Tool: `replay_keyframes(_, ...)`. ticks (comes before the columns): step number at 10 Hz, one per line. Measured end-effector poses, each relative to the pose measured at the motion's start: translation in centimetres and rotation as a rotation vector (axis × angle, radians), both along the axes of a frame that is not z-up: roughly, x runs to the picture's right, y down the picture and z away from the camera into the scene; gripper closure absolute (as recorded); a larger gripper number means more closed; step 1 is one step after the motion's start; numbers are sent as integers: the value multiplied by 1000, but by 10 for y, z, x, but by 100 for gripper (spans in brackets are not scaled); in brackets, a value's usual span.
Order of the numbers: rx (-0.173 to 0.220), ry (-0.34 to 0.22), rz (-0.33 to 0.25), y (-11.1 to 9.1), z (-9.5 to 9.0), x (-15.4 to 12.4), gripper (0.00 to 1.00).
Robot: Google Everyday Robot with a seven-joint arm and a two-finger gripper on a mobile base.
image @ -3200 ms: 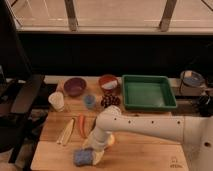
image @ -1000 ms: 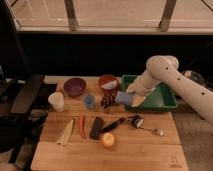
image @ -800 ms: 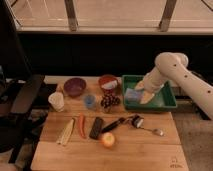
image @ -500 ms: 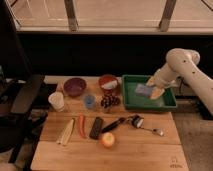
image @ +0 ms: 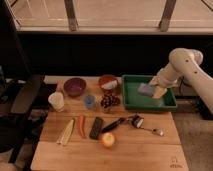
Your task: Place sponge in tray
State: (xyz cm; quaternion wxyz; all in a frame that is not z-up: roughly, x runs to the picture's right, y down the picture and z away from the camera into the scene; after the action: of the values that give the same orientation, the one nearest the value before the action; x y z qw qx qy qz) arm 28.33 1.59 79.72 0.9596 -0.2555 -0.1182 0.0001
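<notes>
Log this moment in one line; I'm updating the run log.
phase: placing | gripper: over tray's right part | sponge: over tray, held by gripper | release: not yet

The scene is dimly and warmly lit, with brighter daylight admitted through the windows (image: 115,15) along the top. The wooden table (image: 145,150) is evenly lit, with soft shadows. Everything is rendered softly blurred. The gripper (image: 159,91) is seen over the green tray (image: 131,102), holding the sponge (image: 145,89).
</notes>
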Motion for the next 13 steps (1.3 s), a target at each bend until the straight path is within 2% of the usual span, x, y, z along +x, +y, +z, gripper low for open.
replay_keyframes(2,8,-14,-20,1,31,-21,97)
replay_keyframes(3,10,-20,-21,1,40,-28,90)
replay_keyframes(6,13,-31,21,1,62,-36,57)
replay_keyframes(8,7,-11,66,7,79,-23,36)
replay_keyframes(9,6,-5,84,7,84,-18,29)
replay_keyframes(10,3,0,105,7,88,-12,25)
replay_keyframes(13,-20,-27,156,16,94,-8,25)
